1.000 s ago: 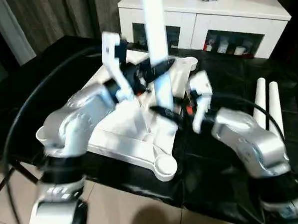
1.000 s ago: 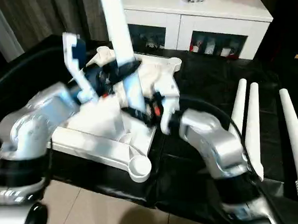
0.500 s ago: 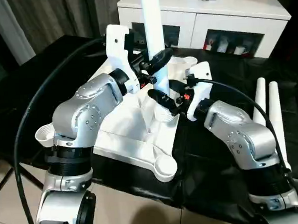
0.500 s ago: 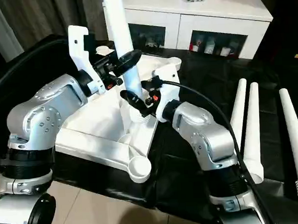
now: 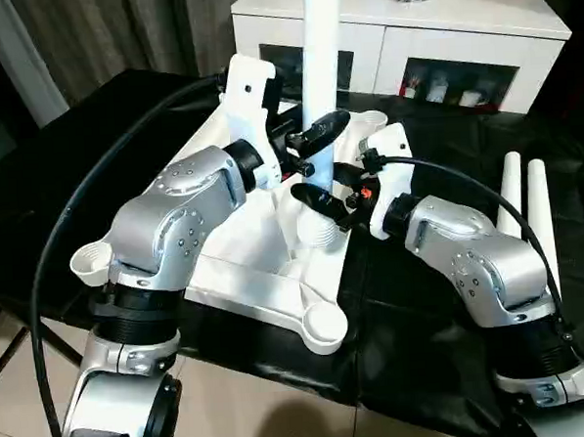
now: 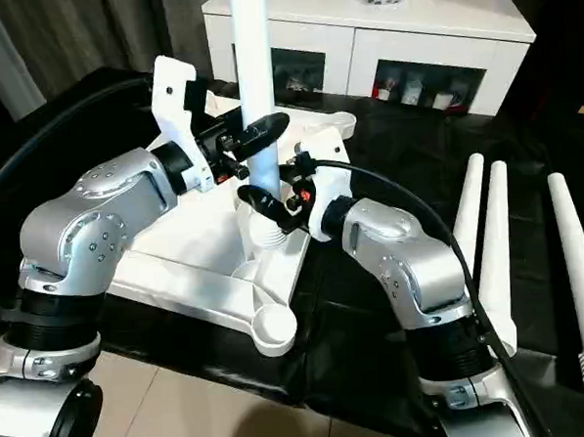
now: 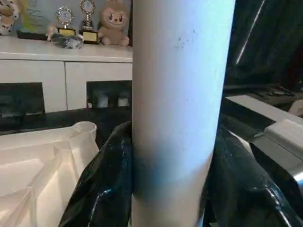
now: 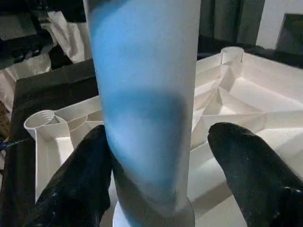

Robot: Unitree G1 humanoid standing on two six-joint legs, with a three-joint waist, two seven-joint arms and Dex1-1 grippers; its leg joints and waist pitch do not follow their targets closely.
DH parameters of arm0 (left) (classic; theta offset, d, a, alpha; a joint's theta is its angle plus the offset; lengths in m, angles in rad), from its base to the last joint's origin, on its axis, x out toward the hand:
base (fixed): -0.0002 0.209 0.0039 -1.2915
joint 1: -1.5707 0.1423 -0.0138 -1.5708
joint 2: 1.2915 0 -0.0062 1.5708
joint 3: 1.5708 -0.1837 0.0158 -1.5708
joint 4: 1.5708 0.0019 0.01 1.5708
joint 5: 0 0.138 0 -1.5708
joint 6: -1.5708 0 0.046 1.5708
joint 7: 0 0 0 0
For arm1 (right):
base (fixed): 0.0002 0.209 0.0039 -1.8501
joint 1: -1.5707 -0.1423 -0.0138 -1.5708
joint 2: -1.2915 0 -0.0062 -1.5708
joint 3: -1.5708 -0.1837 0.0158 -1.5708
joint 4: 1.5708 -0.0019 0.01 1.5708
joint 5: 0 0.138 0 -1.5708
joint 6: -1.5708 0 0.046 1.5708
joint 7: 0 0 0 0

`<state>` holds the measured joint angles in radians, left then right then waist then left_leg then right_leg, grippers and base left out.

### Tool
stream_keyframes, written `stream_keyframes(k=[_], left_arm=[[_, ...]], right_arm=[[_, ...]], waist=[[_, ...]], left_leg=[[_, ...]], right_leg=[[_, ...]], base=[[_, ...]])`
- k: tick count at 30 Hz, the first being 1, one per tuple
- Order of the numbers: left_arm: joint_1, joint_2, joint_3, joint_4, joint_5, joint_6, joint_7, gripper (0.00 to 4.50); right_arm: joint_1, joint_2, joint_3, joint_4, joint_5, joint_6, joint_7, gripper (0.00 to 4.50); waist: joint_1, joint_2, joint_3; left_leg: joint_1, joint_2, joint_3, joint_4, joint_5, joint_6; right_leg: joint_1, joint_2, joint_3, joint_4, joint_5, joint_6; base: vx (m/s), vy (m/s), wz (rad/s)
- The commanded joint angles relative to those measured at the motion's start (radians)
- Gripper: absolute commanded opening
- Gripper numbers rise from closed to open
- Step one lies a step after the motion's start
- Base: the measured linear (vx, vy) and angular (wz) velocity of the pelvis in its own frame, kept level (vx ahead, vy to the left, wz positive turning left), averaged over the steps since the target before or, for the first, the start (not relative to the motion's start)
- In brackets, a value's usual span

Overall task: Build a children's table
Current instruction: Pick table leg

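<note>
Leg-install step, first leg. Tabletop (image 5: 245,250) lies underside up on the black-covered bench (image 5: 427,368), ribs and round corner sockets showing. One leg (image 5: 321,70) is held upright with its threaded foot above the tabletop, not yet in a socket.

Left hand (image 5: 313,151) is clamped on the leg partway up, black fingers (image 7: 102,189) pressed against both sides of the tube. Right hand (image 5: 322,193) sits lower, just above the threaded foot, fingers spread around the tube; the right wrist view shows a gap on at least one finger (image 8: 251,170), so it reads as loosely open around the leg, not gripping.

Three spare legs (image 6: 494,237) lie side by side on the bench to the right, well apart from the tabletop. Near-corner socket (image 5: 322,327) and left-corner socket (image 5: 90,260) are empty.

Next move, my read: the right hand closes low on the tube, then, once the foot is at a socket, twists or pushes the leg down along its axis while the left keeps it vertical. Any tilt risks cross-threading.
</note>
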<state>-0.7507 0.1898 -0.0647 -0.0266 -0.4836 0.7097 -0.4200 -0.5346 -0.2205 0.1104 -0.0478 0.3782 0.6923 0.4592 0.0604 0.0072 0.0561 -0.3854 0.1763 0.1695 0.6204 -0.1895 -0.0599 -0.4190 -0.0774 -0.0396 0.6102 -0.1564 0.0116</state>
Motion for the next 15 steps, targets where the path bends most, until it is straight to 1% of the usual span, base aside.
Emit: stream_keyframes(k=[1, 2, 3, 5, 6, 7, 8, 9, 15], left_arm=[[-0.009, 0.004, -0.012, -0.03, 0.008, -0.017, -0.013, 1.84], [-0.009, 0.004, -0.013, -0.029, 0.01, -0.018, -0.014, 1.84], [-0.009, 0.004, -0.012, -0.028, 0.012, -0.021, -0.015, 1.84], [-0.01, 0.005, -0.013, -0.026, 0.017, -0.024, -0.015, 1.84], [-0.009, 0.006, -0.014, -0.025, 0.02, -0.027, -0.015, 1.84], [-0.009, 0.006, -0.015, -0.025, 0.022, -0.028, -0.015, 1.84], [-0.008, 0.006, -0.016, -0.025, 0.023, -0.028, -0.016, 1.84], [-0.008, 0.004, -0.014, -0.024, 0.024, -0.029, -0.015, 1.84], [-0.007, 0.005, -0.016, -0.022, 0.035, -0.035, -0.023, 1.84]], right_arm=[[-0.003, -0.004, 0.002, -0.024, 0.005, 0.017, 0.008, 3.44], [-0.002, -0.004, 0.003, -0.025, 0.007, 0.02, 0.011, 3.62], [-0.001, -0.004, 0.004, -0.025, 0.007, 0.019, 0.013, 3.62], [0.001, -0.005, 0.006, -0.027, 0.009, 0.02, 0.02, 3.83], [0.004, -0.009, 0.009, -0.031, 0.009, 0.023, 0.024, 3.83], [0.005, -0.01, 0.01, -0.032, 0.008, 0.024, 0.024, 4.03], [0.006, -0.011, 0.011, -0.032, 0.007, 0.025, 0.024, 4.03], [0.006, -0.011, 0.011, -0.031, 0.005, 0.024, 0.022, 4.17], [0.01, -0.008, 0.006, -0.037, 0.014, 0.035, 0.027, 4.19]], waist=[[0.002, 0.0, -0.072], [0.002, 0.001, -0.071], [0.002, 0.001, -0.071], [0.002, 0.001, -0.07], [0.002, 0.0, -0.07], [0.002, 0.001, -0.07], [0.002, 0.0, -0.071], [0.002, 0.001, -0.07], [0.002, 0.0, -0.071]], left_leg=[[0.014, 0.032, -0.01, -0.082, -0.186, -0.031], [0.014, 0.032, -0.009, -0.082, -0.193, -0.032], [0.015, 0.033, -0.01, -0.083, -0.198, -0.032], [0.015, 0.033, -0.01, -0.083, -0.202, -0.035], [0.015, 0.033, -0.01, -0.084, -0.207, -0.036], [0.016, 0.033, -0.01, -0.084, -0.21, -0.036], [0.015, 0.033, -0.01, -0.083, -0.208, -0.036], [0.014, 0.033, -0.01, -0.084, -0.208, -0.037], [0.014, 0.032, -0.01, -0.083, -0.2, -0.036]], right_leg=[[0.056, -0.046, 0.032, -0.063, -0.205, -0.19], [0.055, -0.046, 0.033, -0.064, -0.211, -0.19], [0.055, -0.046, 0.032, -0.064, -0.215, -0.19], [0.055, -0.046, 0.032, -0.065, -0.222, -0.187], [0.055, -0.046, 0.033, -0.065, -0.226, -0.185], [0.054, -0.046, 0.032, -0.065, -0.228, -0.184], [0.055, -0.046, 0.033, -0.065, -0.227, -0.184], [0.055, -0.047, 0.033, -0.066, -0.23, -0.184], [0.056, -0.047, 0.033, -0.065, -0.224, -0.182]], base=[[0.0, 0.0, 0.0], [0.0, 0.0, 0.0], [0.0, 0.0, 0.0], [0.0, 0.0, 0.0], [0.0, 0.0, 0.0], [0.0, 0.0, 0.0], [0.0, 0.0, 0.0], [0.0, 0.0, 0.0], [0.0, 0.0, 0.0]])
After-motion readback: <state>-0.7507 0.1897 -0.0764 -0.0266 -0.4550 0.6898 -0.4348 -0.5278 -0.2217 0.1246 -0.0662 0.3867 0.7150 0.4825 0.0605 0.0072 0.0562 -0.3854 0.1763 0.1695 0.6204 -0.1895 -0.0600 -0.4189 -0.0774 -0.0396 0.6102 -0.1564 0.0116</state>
